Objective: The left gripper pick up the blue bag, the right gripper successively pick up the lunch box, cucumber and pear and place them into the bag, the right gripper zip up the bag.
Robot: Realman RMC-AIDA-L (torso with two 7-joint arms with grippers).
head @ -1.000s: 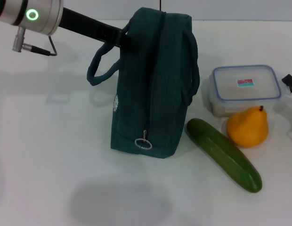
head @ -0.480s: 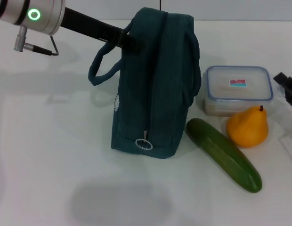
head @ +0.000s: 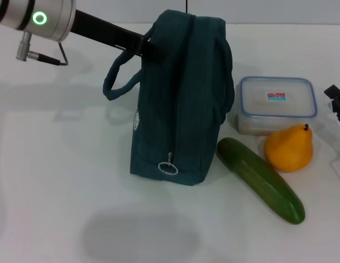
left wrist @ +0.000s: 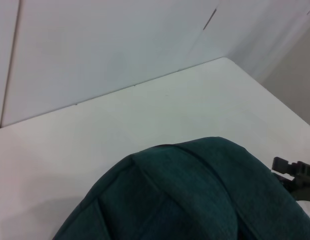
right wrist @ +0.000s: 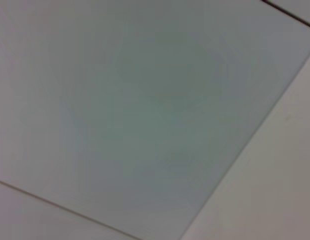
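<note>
The blue bag (head: 178, 104) stands upright on the white table, zipped, with its ring pull (head: 168, 166) low on the near end. My left gripper (head: 152, 49) reaches in from the upper left and is shut on the bag's top edge by a handle; the left wrist view shows only the top of the bag, with table and wall beyond. The lunch box (head: 276, 104) lies to the right of the bag. In front of it sits the pear (head: 290, 148), and beside that the cucumber (head: 261, 179) lies at a slant. Only a black part of my right gripper (head: 337, 101) shows at the right edge, beside the lunch box.
The white table (head: 60, 181) stretches bare to the left and in front of the bag. A wall stands behind the table's far edge (left wrist: 145, 82). Nothing but pale wall with seams and a strip of the table shows in the right wrist view.
The lunch box has slid left toward the bag and straightened. The bag has hardly moved. The right gripper moved in at the right edge, then drew back a little.
</note>
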